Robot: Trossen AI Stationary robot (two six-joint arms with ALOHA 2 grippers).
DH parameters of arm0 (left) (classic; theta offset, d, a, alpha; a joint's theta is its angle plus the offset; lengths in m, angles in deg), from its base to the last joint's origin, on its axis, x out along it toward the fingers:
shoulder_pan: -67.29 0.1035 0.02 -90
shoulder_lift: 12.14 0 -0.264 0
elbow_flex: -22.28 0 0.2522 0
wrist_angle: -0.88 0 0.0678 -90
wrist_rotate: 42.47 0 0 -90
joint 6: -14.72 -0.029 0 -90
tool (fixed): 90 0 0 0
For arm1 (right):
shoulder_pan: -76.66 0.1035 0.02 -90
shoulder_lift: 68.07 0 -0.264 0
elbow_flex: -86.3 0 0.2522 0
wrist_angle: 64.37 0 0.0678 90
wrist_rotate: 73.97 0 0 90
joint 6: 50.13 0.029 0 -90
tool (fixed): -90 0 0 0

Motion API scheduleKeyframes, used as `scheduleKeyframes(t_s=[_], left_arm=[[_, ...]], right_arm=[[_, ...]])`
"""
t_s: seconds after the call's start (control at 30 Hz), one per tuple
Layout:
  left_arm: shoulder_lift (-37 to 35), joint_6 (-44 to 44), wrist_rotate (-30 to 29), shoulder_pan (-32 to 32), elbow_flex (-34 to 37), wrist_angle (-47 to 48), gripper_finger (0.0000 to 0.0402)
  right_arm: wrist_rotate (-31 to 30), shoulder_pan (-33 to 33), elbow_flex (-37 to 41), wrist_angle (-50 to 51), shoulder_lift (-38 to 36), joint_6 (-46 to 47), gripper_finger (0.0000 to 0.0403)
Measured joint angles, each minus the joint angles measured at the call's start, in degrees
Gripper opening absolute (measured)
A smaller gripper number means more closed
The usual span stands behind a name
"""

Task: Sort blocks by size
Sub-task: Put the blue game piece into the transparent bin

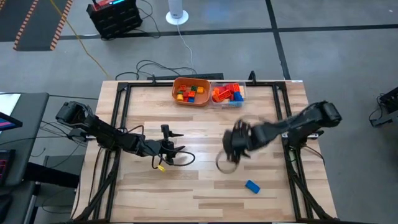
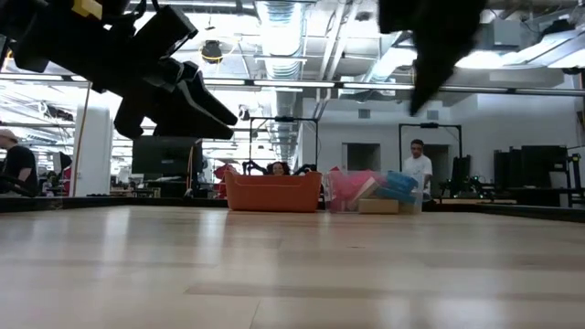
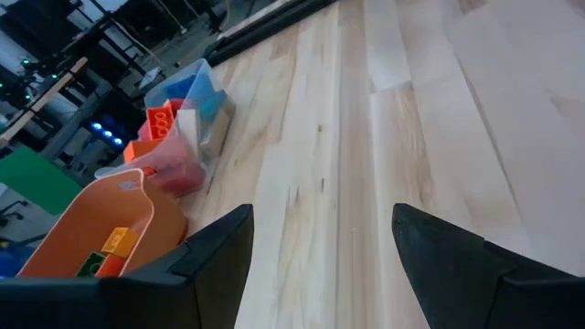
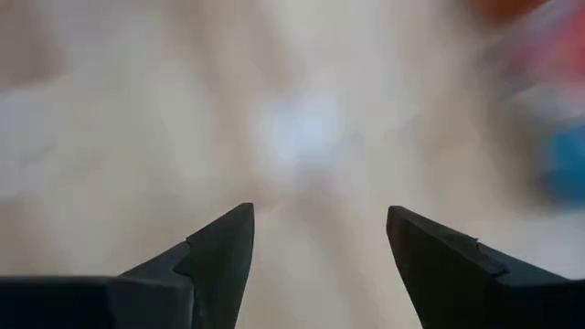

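One blue block lies flat on the table near its front edge, right of centre. More blocks fill the orange bowl and the clear container at the table's far edge. My left gripper hovers open over the table's left half, fingers nearly level and nothing between them. My right gripper is blurred, above the table's middle and behind the blue block. It points down and is open, with nothing between its fingers. A small yellow bit shows beside my left arm; block or not, I cannot tell.
The bowl and the container stand side by side, touching, at the far edge. Dark frame rails run along the table's left, right and far sides. People stand in the room beyond the table.
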Motion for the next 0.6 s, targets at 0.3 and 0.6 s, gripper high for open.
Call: scheduleKeyframes(t_s=[0.3, 0.6], left_arm=[[0.0, -1.1, 0.0, 0.1, 0.0, -2.0, 0.0253], [0.0, -2.2, 0.1, 2.8, 0.0, -1.6, 0.0253]], right_arm=[[18.1, 16.4, -2.4, 7.3, 9.5, 30.8, 0.0281], [29.3, 23.2, -2.4, 6.4, 16.4, 45.7, 0.0281]])
